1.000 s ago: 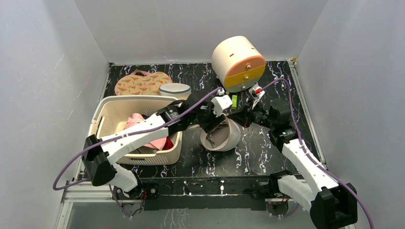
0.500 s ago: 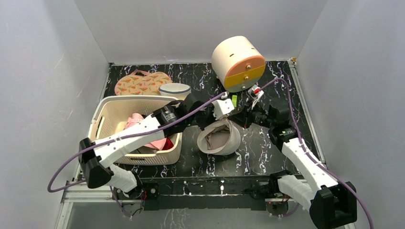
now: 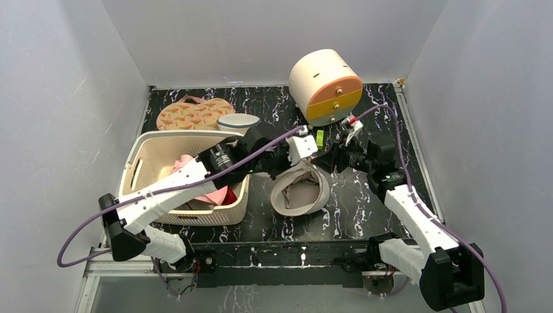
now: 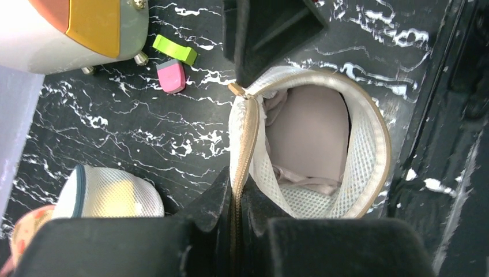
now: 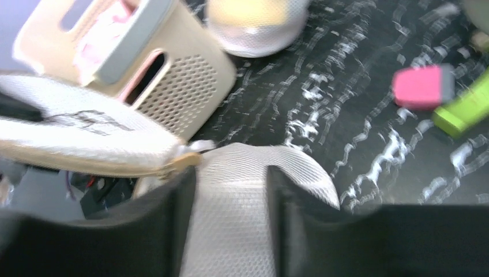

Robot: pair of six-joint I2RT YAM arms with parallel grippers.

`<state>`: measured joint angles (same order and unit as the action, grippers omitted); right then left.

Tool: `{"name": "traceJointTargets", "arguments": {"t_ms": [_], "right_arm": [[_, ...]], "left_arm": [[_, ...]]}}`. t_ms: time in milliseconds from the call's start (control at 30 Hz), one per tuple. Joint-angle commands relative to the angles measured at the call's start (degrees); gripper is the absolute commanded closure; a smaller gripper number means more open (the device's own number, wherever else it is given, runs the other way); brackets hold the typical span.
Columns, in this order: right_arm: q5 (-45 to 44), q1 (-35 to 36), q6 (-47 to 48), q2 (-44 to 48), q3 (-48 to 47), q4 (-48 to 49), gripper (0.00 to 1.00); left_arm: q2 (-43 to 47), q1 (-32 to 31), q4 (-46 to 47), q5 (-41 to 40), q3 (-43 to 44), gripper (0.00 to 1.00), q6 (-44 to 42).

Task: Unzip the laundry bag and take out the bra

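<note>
As bag (image 4: 360, 173) gapes, left end effector (image 4: 236, 187) gripping

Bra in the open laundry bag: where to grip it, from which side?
Pinch the wrinkled fold of the bra, where loose fabric bunches beside the smooth cup. Enter straight through the unzipped mouth of the laundry bag; its mesh wall blocks every other side.

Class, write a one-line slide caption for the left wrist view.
Open laundry bag, its zip edge pinched by the left gripper, pale fabric showing inside.
</note>
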<state>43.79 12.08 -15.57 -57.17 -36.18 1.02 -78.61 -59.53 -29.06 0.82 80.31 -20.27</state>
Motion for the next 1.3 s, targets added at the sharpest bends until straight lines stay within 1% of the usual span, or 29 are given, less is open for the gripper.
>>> {"name": "traceJointTargets", "arguments": {"t_ms": [0, 67, 100, 167, 200, 267, 300, 333, 433, 533, 667, 733, 800, 833, 900, 967, 1033, 1067, 1100, 1167, 1267], "right_arm": [[-15.7, -0.8, -4.6, 4.6, -3.5, -9.5, 0.39], [-20.9, -0.7, -5.6, 6.1, -5.2, -15.5, 0.29], [-23.3, -0.7, -6.5, 6.5, -6.1, -20.0, 0.26], [-24.1, -0.8, -7.9, 6.4, -7.9, -25.6, 0.25], [-22.7, -0.7, -8.9, 6.3, -8.5, -27.3, 0.24], [-18.4, -0.7, -11.2, 6.2, -8.5, -28.4, 0.24], [-17.3, -0.4, -11.9, 6.2, -8.3, -28.8, 0.26], [-17.0, 0.0, -12.4, 6.4, -8.2, -29.3, 0.27], [-17.1, 1.7, -13.0, 8.6, -7.3, -28.9, 0.27], [-21.2, 3.8, -14.0, 8.6, -6.7, -31.2, 0.26], [-24.6, 9.7, -14.8, 7.5, -6.1, -31.3, 0.2], [-28.0, 12.8, -15.1, 8.6, -7.6, -31.0, 0.18], [-31.8, 14.2, -15.0, 8.3, -9.0, -32.5, 0.17], [-33.5, 14.3, -14.8, 7.6, -9.2, -34.3, 0.18], [-37.5, 14.3, -15.1, 5.6, -8.5, -36.3, 0.23], [-39.5, 14.3, -16.3, 4.4, -7.6, -37.3, 0.31], [-39.3, 14.5, -17.7, 4.6, -7.0, -36.9, 0.43], [-40.2, 14.5, -18.8, 5.1, -6.5, -37.0, 0.54], [-41.2, 14.5, -20.0, 5.6, -5.9, -37.4, 0.59], [-42.2, 14.5, -21.8, 7.0, -4.1, -36.8, 0.61], [-43.4, 14.5, -24.6, 9.4, -1.3, -36.2, 0.59]], "left_arm": [[-4.4, -0.4, -3.5, -4.0, 9.2, 1.0, 8.6], [-7.6, -0.1, -6.8, -5.6, 13.1, 1.0, 11.5], [-9.1, 0.3, -9.0, -5.8, 14.8, 1.0, 13.0], [-11.6, 0.9, -11.6, -6.3, 17.9, 1.0, 15.0], [-12.6, 1.2, -12.5, -6.8, 19.0, 1.0, 16.1], [-14.3, 2.1, -14.0, -7.0, 20.4, 1.0, 17.9], [-14.9, 2.7, -14.3, -6.3, 20.9, 1.0, 18.6], [-15.5, 3.2, -14.4, -5.6, 21.2, 1.0, 19.2], [-16.5, 4.1, -14.6, -4.1, 21.8, 1.0, 20.5], [-16.8, 4.3, -15.2, -3.9, 22.9, 1.0, 21.1], [-17.5, 5.1, -16.4, -3.8, 24.9, 1.0, 21.4], [-18.4, 5.3, -17.9, -3.7, 26.6, 1.0, 21.5], [-19.0, 5.6, -18.9, -3.6, 27.6, 1.0, 21.7], [-19.2, 5.8, -19.2, -3.3, 28.1, 1.0, 22.0], [-19.3, 6.2, -19.4, -2.9, 28.5, 1.0, 22.3], [-19.5, 6.8, -19.4, -2.8, 28.7, 1.0, 22.6], [-19.9, 7.5, -19.9, -2.5, 29.1, 1.0, 22.9], [-20.1, 8.0, -20.1, -2.2, 29.5, 1.0, 23.1], [-20.2, 8.5, -20.2, -1.7, 29.6, 1.0, 23.4], [-20.5, 9.9, -19.8, -0.3, 29.5, 1.0, 23.6], [-21.8, 12.1, -19.7, 1.8, 29.9, 1.0, 23.9]]}}
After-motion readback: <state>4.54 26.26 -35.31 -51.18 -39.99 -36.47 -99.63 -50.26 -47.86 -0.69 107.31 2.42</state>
